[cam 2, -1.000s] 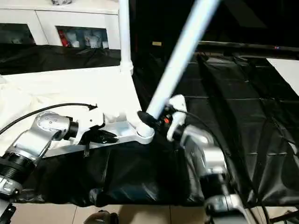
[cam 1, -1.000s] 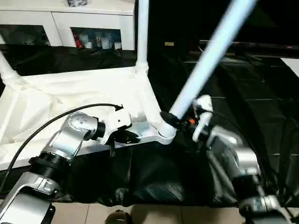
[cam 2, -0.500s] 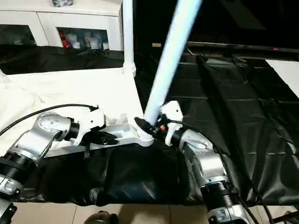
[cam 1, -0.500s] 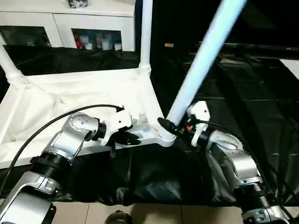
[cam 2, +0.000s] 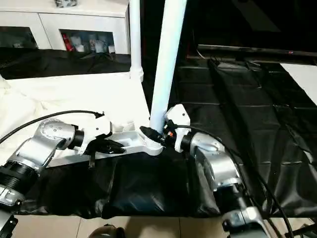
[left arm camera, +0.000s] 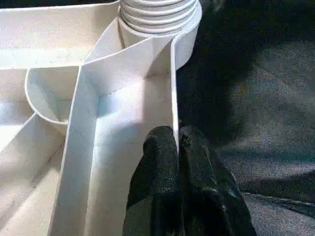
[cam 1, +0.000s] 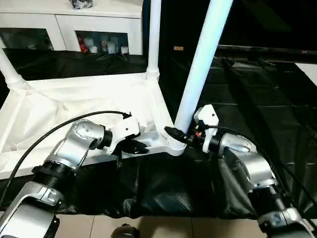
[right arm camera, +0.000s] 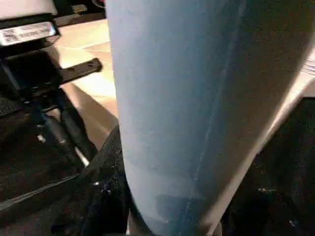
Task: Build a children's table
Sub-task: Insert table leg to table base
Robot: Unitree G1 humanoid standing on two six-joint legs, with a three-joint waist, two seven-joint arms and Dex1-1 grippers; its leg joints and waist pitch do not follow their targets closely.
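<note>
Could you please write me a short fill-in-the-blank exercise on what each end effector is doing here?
1. The left end effector is shut on the tabletop's thin ____.
2. The right end effector grips a ____ near its base.
3. That part stands at the tabletop's near-right corner ____.
4. The work table's cover is ____.

Missing words: rim; leg; socket; black

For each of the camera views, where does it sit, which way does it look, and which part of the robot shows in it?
Head views: look down over both silver forearms at the upturned table top.
Left wrist view: looks along the left gripper, pinching the top's rim.
Right wrist view: looks at the leg between the right gripper fingers.
Shared: the near corner socket.
</note>
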